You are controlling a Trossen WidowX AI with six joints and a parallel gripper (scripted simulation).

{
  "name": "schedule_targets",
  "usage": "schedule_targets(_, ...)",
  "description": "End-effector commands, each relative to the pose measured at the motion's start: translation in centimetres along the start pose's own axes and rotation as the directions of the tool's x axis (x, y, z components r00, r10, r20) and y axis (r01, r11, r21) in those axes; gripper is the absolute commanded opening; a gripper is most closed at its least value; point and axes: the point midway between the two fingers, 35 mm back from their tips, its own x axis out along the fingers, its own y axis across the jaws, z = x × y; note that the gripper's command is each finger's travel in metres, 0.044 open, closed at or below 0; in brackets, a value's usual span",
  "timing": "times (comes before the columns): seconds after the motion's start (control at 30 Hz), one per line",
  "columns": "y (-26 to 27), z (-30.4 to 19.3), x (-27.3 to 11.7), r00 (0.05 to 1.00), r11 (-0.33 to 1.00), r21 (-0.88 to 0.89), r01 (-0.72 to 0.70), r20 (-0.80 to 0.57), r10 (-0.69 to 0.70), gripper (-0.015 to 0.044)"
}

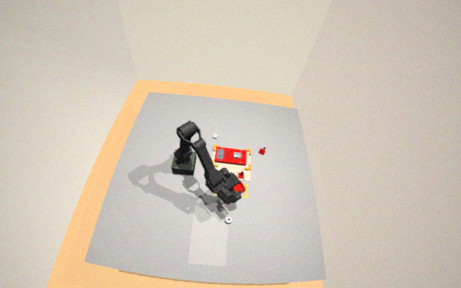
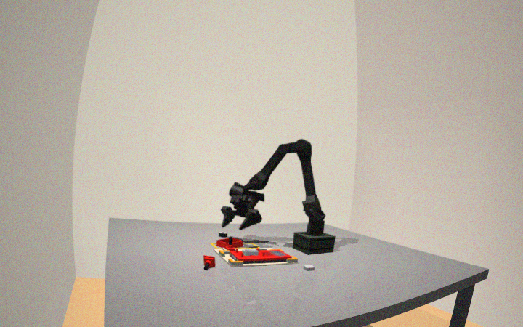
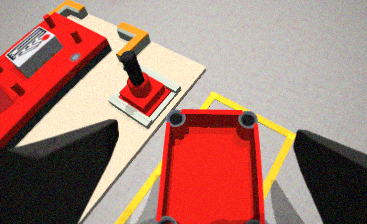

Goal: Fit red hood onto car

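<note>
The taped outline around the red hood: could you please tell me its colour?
Yellow; the outline shows best in the wrist view.

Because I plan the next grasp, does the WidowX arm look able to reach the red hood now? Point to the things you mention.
Probably yes: the open fingers (image 2: 239, 227) hang above the hood (image 1: 239, 187) (image 3: 211, 172), one either side, and nothing visible stands between.

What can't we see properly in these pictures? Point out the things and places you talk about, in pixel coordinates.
- The hood's (image 1: 239, 187) (image 2: 223, 243) (image 3: 214, 175) near corner rings: wrist view, cut off by the bottom edge.
- The chassis's (image 1: 230, 156) (image 2: 255, 256) (image 3: 84, 47) far end: wrist view, cut off by the left edge.
- Four short pegs: top view, too small to make out well.
- The claw's (image 1: 232, 196) (image 2: 232, 227) (image 3: 206, 134) fingertips: top view, hidden by its own body.
</note>
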Motion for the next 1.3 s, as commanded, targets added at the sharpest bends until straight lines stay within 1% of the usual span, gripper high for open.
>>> schedule_targets(0.0,0.4,0.2,-0.4,0.998,0.999,-0.031,0.008,0.07,-0.005,0.044)
schedule_targets(1.27,-0.1,-1.4,1.1,0.997,0.999,-0.04,0.015,0.073,-0.012,0.044)
